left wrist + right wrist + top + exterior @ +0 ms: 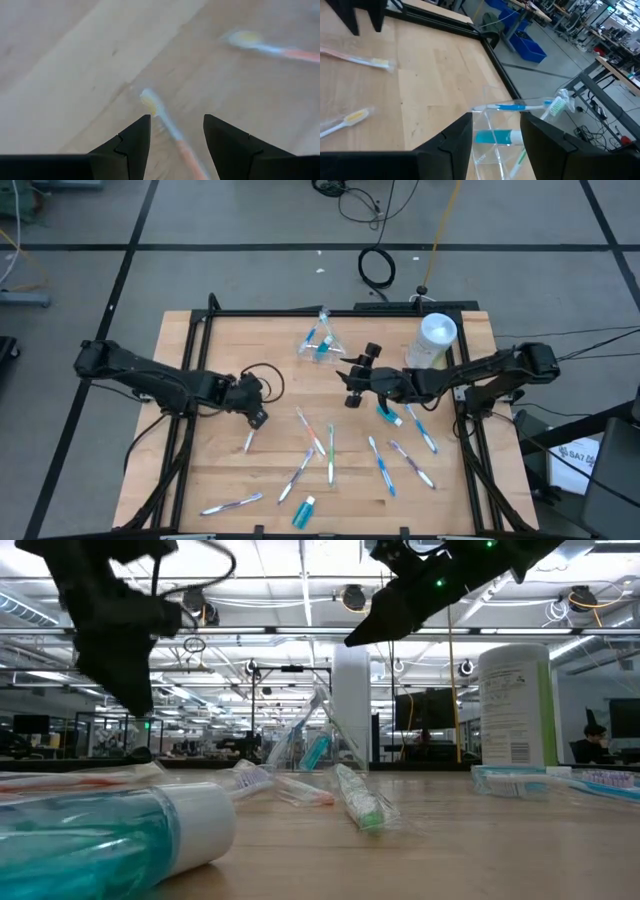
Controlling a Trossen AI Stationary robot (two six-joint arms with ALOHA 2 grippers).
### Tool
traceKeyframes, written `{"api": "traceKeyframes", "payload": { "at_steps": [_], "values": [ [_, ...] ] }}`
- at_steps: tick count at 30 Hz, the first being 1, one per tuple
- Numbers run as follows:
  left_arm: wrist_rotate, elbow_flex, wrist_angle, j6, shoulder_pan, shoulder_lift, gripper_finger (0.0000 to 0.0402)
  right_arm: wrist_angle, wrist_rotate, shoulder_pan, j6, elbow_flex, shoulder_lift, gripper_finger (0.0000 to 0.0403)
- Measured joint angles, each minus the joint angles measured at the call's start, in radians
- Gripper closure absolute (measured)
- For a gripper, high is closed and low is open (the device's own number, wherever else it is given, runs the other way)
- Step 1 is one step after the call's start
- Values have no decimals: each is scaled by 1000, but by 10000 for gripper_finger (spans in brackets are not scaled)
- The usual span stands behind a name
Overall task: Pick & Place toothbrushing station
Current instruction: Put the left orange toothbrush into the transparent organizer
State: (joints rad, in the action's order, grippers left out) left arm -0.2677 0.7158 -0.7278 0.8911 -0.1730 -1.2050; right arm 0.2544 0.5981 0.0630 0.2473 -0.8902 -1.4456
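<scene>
Two open tools: left tool [175, 132] over a toothbrush [165, 120], right tool [355, 385] raised mid-table.

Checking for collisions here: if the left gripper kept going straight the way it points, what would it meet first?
Probably the orange-handled toothbrush lying on the table: it runs between the open left gripper fingers, directly ahead. Depth is hard to judge.
</scene>
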Motion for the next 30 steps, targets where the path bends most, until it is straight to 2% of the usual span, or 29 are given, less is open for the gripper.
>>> {"api": "traceKeyframes", "payload": {
  "at_steps": [6,9,11,16,21,24,30],
  "values": [
    [10,0,1,200,6,-129,213,-7,0,1,0,0,0,245],
    [87,0,18,244,15,-185,213,-6,0,1,0,0,0,245],
    [123,0,36,253,25,-222,213,-6,0,1,0,0,0,245],
    [131,0,50,236,65,-302,213,-6,0,1,0,0,0,245],
    [172,4,76,188,95,-335,216,-6,0,1,0,0,0,245],
    [171,3,75,183,103,-336,237,-6,0,0,0,0,0,245],
    [165,2,85,147,111,-336,314,-6,0,0,2,0,0,245]
  ]
}}
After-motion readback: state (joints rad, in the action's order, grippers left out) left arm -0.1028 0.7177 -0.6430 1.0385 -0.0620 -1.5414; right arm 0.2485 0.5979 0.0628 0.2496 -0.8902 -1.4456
